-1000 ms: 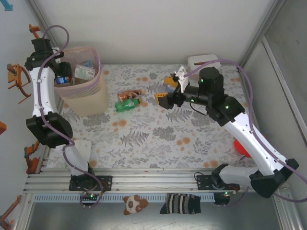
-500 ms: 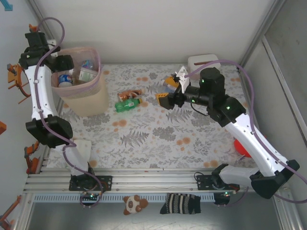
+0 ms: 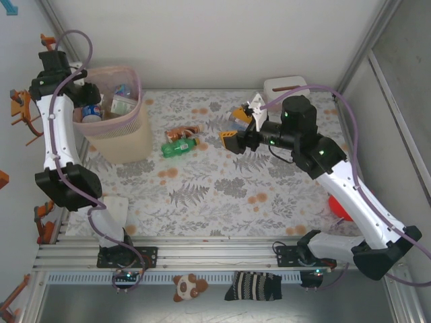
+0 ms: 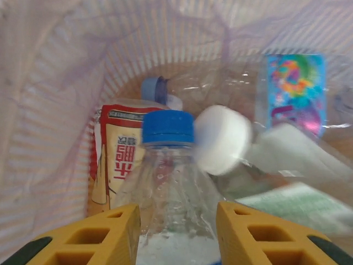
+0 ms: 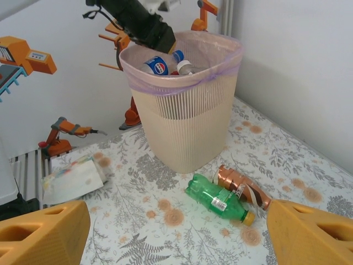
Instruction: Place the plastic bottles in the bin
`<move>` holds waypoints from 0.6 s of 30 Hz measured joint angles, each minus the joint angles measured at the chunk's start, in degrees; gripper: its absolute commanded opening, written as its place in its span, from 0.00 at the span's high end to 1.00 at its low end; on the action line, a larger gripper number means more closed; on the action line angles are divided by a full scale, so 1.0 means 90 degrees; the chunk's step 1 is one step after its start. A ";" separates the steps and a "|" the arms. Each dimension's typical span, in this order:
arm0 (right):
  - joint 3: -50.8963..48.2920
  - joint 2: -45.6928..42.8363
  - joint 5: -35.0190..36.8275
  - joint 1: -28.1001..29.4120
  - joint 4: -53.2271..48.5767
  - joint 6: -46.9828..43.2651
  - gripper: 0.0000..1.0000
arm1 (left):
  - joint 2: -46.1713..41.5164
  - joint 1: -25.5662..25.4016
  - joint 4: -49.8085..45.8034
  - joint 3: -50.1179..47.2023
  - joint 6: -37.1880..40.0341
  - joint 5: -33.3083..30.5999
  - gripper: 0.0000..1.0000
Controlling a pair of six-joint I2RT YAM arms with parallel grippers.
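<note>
Three bottles lie out on the tabletop (image 3: 222, 195), two of them ahead of the right pincer (image 5: 176, 223) and below it: a green bottle (image 5: 218, 200) on its side and a copper-label bottle (image 5: 241, 186) touching it on the far side. The right pincer is spread wide w/ nothing in it, hovering above the tabletop & facing them. It's prob. lined up for the next pick, the green one being nearer & unobstructed. The bin (image 5: 187, 127) stands upright beyond both, rim well above them, so any bottle has to be lifted over.

The left pincer (image 4: 177, 212) is down in the bin mouth, pointing in. A clear bottle (image 4: 168, 182), blue cap away from the pincer, sits right btwn its fingers (image 4: 105, 232), body filling the gap. Pinched or loose, can't tell; the fingers are partway apart. Reaching that deep makes sense: short drop, so the bottle shouldn't bounce out. Beyond the cap are a red-label bottle (image 4: 118, 165) & others, already binned.
</note>
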 measured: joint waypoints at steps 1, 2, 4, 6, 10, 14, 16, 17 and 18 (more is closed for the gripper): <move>-0.0010 0.0000 0.0051 0.0000 -0.0005 0.0000 0.18 | 0.0029 0.0019 0.0073 -0.0056 -0.0002 -0.0017 0.61; -0.0012 0.0002 0.0117 0.0000 -0.0024 0.0000 0.18 | 0.0039 0.0036 0.0134 -0.0083 -0.0005 -0.0010 0.61; -0.0010 0.0002 0.0318 0.0000 -0.0075 0.0002 0.18 | 0.0039 0.0041 0.0209 -0.0100 -0.0005 -0.0002 0.61; -0.0010 0.0010 0.0561 0.0000 -0.0146 0.0000 0.18 | 0.0039 0.0039 0.0262 -0.0124 -0.0005 0.0022 0.62; 0.0019 0.0160 0.1030 -0.0002 -0.0369 -0.0083 0.18 | 0.0039 0.0034 0.0296 -0.0204 -0.0039 0.0158 0.61; 0.0151 0.0588 0.1416 -0.0070 -0.0699 -0.0335 0.18 | -0.0017 0.0036 0.0301 -0.0223 -0.0083 0.0272 0.59; 0.0228 0.0862 0.1571 -0.0158 -0.0869 -0.0495 0.19 | -0.0112 0.0036 0.0301 -0.0223 -0.0112 0.0328 0.58; 0.0277 0.1013 0.1625 -0.0219 -0.0962 -0.0576 0.19 | -0.0185 0.0036 0.0301 -0.0223 -0.0124 0.0362 0.57; 0.0328 0.1178 0.1688 -0.0294 -0.1054 -0.0675 0.19 | -0.0274 0.0036 0.0301 -0.0221 -0.0146 0.0408 0.57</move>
